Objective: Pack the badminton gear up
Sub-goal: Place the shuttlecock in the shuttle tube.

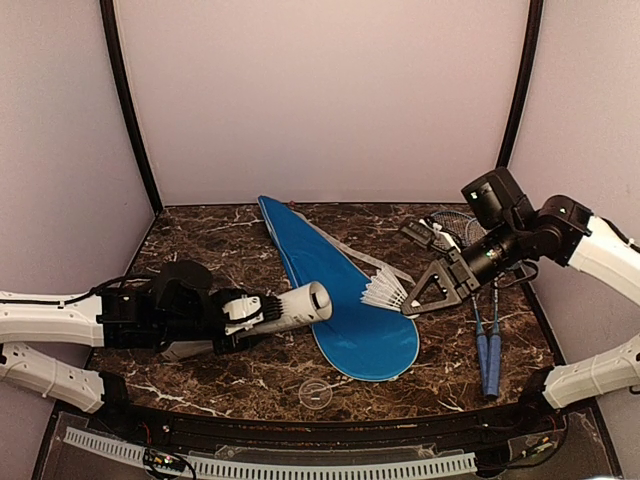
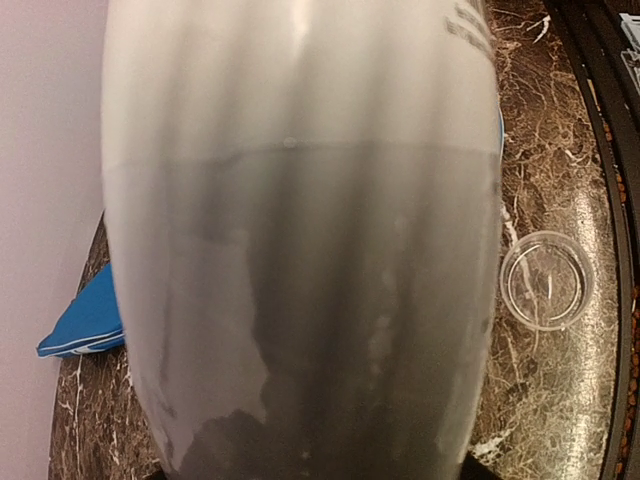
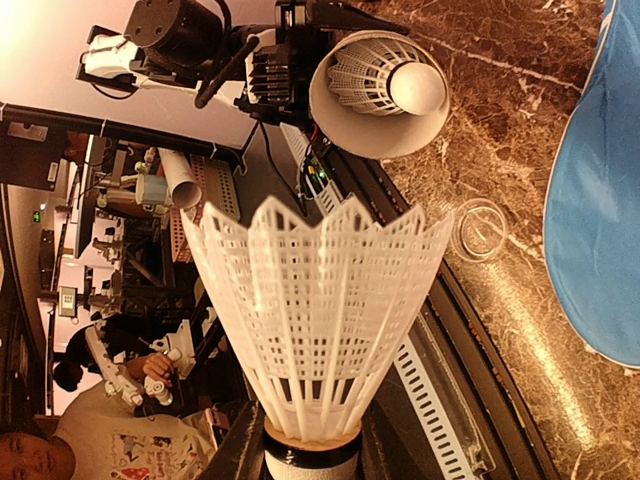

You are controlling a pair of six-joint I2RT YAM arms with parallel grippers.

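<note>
- The dark print on the white tube (image 2: pixel 300 250) is too blurred to read.
- The left gripper (image 1: pixel 235 312) is clamped around the tube, which is held tilted upward, left of the blue cover (image 1: pixel 350 325), with its mouth toward the cover.
- The right gripper (image 1: pixel 410 306) narrowly pinches the cork of a shuttlecock (image 1: pixel 385 292) over the cover's right edge, its skirt toward the tube mouth.
- Another shuttlecock (image 3: pixel 390 85) sits inside the tube.
- The rackets (image 1: pixel 488 350) lie right of the cover.

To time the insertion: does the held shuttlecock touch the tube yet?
Apart. The top view shows blue cover between the shuttlecock and the tube mouth.
</note>
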